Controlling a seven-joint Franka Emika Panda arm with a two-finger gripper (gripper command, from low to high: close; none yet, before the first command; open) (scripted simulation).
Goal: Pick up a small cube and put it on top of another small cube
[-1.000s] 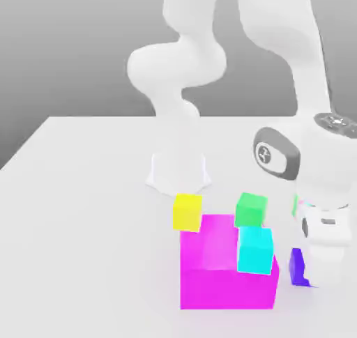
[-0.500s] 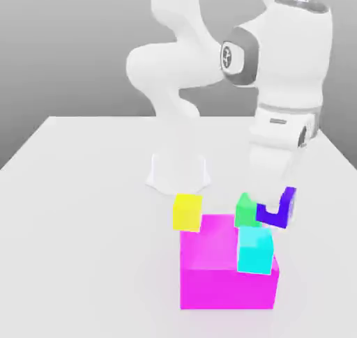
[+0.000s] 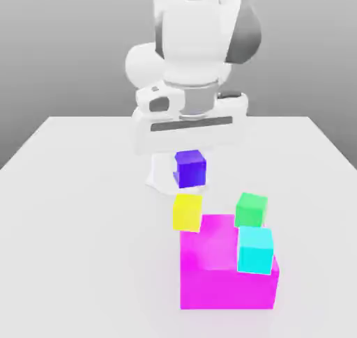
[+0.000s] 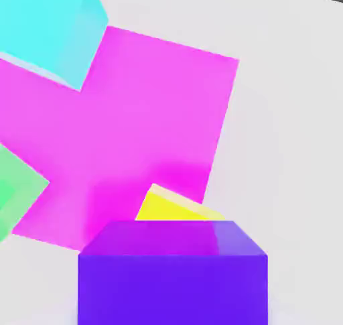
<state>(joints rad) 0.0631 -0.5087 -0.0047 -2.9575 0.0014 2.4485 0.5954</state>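
The small purple cube hangs in the air under the white hand, with my gripper shut on it. It is above and slightly behind the yellow cube, which rests on the big magenta block. In the hand view the purple cube is close up, and a corner of the yellow cube peeks out just past it. A green cube stands on the same block to the exterior view's right of the yellow one. A cyan cube sits on the big magenta block.
The big magenta block stands under the yellow and green cubes, with the cyan cube on it. The arm's white base is behind the purple cube. The white table spreads wide to the exterior view's left.
The gripper lifted the purple cube from the table at the right of the magenta block and carried it up and left, to above the yellow cube. The other cubes stayed still.
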